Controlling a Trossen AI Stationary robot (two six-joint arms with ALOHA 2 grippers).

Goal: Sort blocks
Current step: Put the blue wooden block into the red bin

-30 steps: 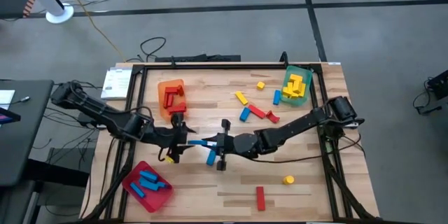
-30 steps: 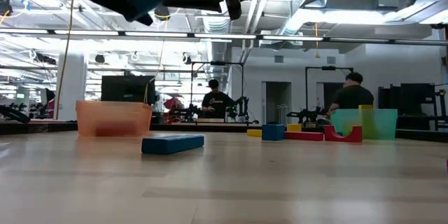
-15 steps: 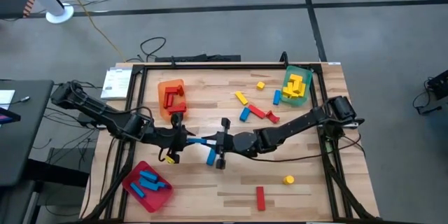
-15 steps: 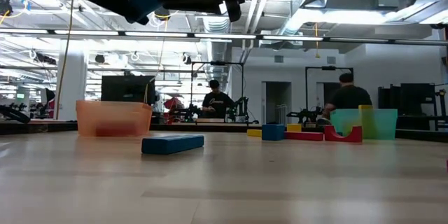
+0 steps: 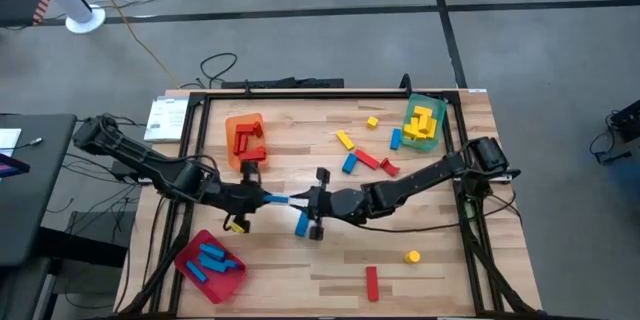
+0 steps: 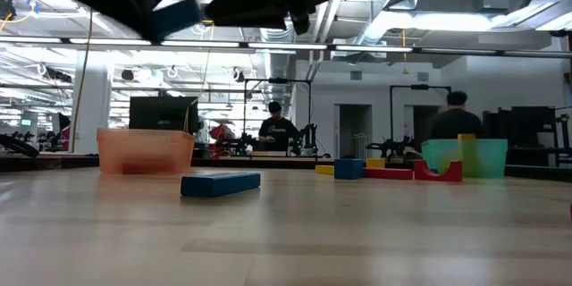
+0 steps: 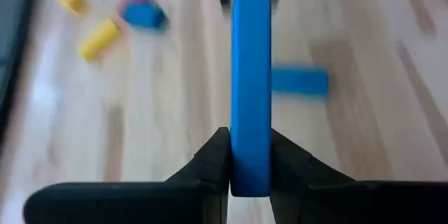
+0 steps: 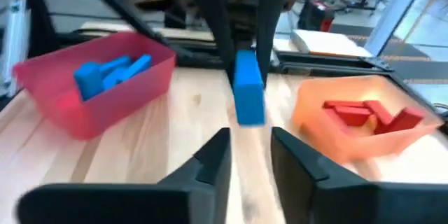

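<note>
- My left gripper (image 5: 262, 198): fingers clamped on one end of a blue bar (image 7: 250, 91), held above mid-tabletop (image 5: 300, 270).
- My right gripper (image 8: 245, 155): fingers parted, released, bar just beyond their tips.
- Risk: end-only grip; the bar may pivot or slip.
- Risk: grippers nearly touching; collision when I withdraw.
- Destination, likely: red tray (image 5: 190, 268) of blue blocks.

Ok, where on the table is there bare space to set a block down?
Bare wood lies between the red tray and the lone red block, and between the orange tray and the yellow block. It is crowded by the green tray.
</note>
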